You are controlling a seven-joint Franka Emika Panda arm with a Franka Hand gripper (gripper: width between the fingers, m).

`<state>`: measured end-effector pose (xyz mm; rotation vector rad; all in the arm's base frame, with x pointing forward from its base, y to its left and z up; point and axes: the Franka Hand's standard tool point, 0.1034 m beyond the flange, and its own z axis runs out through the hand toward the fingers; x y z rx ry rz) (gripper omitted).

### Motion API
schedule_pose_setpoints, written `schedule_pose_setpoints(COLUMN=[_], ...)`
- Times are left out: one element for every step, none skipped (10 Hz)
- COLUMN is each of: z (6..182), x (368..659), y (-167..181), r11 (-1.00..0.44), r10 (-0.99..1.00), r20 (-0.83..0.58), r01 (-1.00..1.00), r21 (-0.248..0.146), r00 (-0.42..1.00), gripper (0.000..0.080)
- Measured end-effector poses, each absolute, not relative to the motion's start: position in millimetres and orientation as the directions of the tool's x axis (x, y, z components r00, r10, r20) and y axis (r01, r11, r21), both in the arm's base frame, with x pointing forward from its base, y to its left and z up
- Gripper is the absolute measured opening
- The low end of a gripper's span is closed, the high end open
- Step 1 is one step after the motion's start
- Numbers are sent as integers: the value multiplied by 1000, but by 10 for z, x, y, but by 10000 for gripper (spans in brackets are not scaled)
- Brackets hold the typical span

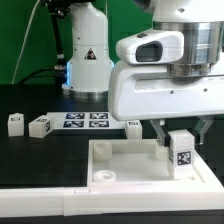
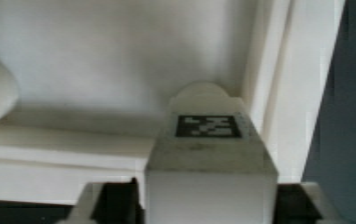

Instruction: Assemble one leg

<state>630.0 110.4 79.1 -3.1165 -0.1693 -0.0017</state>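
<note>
leg point(image 1: 183, 150) clamped in the gripper point(image 1: 181, 146), over the white tray's point(image 1: 110, 166) corner on the exterior view's right. judged light, rigid, smooth plastic; grip flat sides, clear of tag.

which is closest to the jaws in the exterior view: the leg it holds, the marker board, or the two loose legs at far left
1. The leg, held in the gripper over the tray.
2. The marker board, flat on the table toward the exterior view's left.
3. The two loose legs, farther left; the outer one is farthest.
</note>
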Motion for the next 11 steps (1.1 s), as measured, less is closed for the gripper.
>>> schedule_pose_setpoints(z=[790,790,790,786,790,791,791,790,790,794,803], x=[6299,6299,6299,6280,6244,6241,6240,6236,6234,6235,6234], y=[1108,1110,1110,1131,1176,1188,1196,1214,1230,1235,1247], r11=[-997,-999,-994,-949,-870,-805,-732,-688,-602,-519,-360], r10=[78,-35,-104,-313,-493,-592,-681,-726,-798,-854,-933], r20=[1,-1,-3,-16,-36,-39,-40,-39,-40,-38,-34], r01=[78,-35,-104,-314,-493,-593,-681,-726,-798,-855,-933], r21=[-22,-23,-23,-23,-6,-2,2,5,7,11,17], r00=[997,999,995,949,870,805,732,687,601,518,359], gripper=[294,294,294,294,294,294,294,294,294,294,294])
